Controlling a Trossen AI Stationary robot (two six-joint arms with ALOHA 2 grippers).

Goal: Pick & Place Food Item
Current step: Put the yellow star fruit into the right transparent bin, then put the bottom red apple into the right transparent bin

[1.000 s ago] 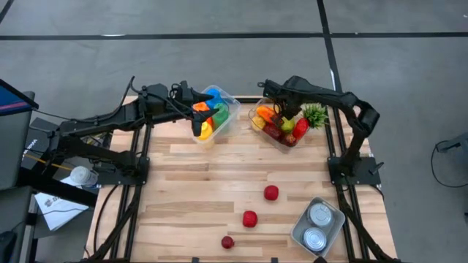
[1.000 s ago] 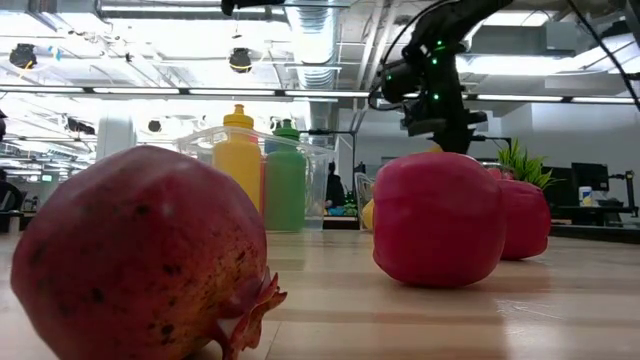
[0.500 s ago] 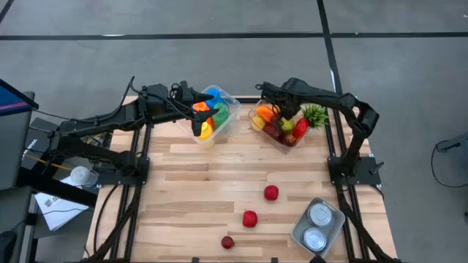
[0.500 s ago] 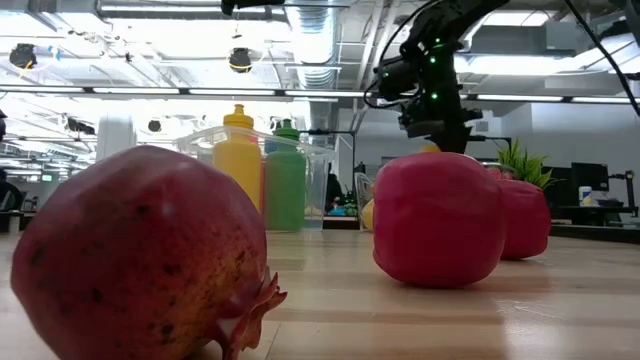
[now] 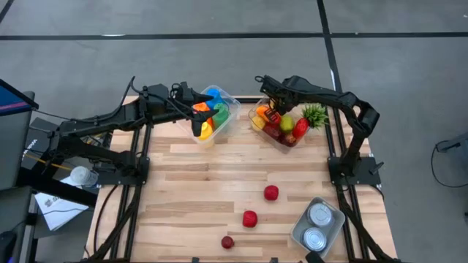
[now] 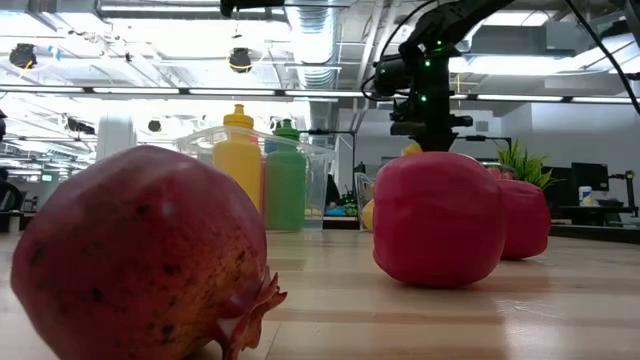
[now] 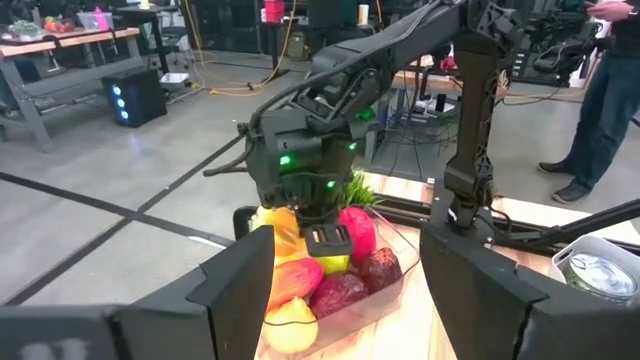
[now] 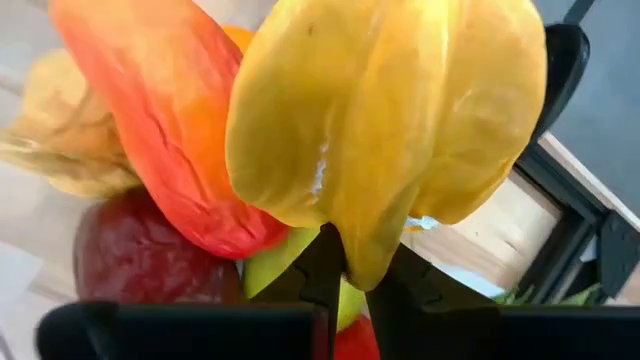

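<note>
A yellow ridged star fruit [image 8: 390, 110] fills the right wrist view, and my right gripper [image 8: 355, 268] is shut on it. This gripper [image 5: 269, 104] hangs over the far left part of the clear fruit bin [image 5: 291, 139], above an orange-red pepper [image 8: 160, 130], a dark red fruit [image 8: 130, 250] and a green apple [image 5: 287, 123]. In the low view it [image 6: 425, 128] stands behind a red fruit [image 6: 438, 220]. My left gripper [image 7: 345, 300] is open with nothing between its fingers. It is held high over the clear bottle bin [image 5: 223, 120] at the far left. My right gripper pinches one thin ridge of the star fruit [image 8: 352, 240] between its two fingers. The fingers come from above, slanting steeply down. The fruit's body reaches out past the fingertips, over the other fruit in the bin. Whether it hangs clear of them I cannot tell.
Three red fruits lie on the wooden table: one [image 5: 271, 192] mid right, one [image 5: 250, 218] nearer, and a pomegranate [image 5: 227, 242] by the near edge. A metal tray with two cans [image 5: 318, 225] sits near right. A green leafy plant [image 5: 314, 115] stands beside the fruit bin.
My right gripper has tipped at the wrist and shifted a little toward the far left corner of the fruit bin. That has uncovered the green apple. The yellow fruit now shows below it in the low view.
</note>
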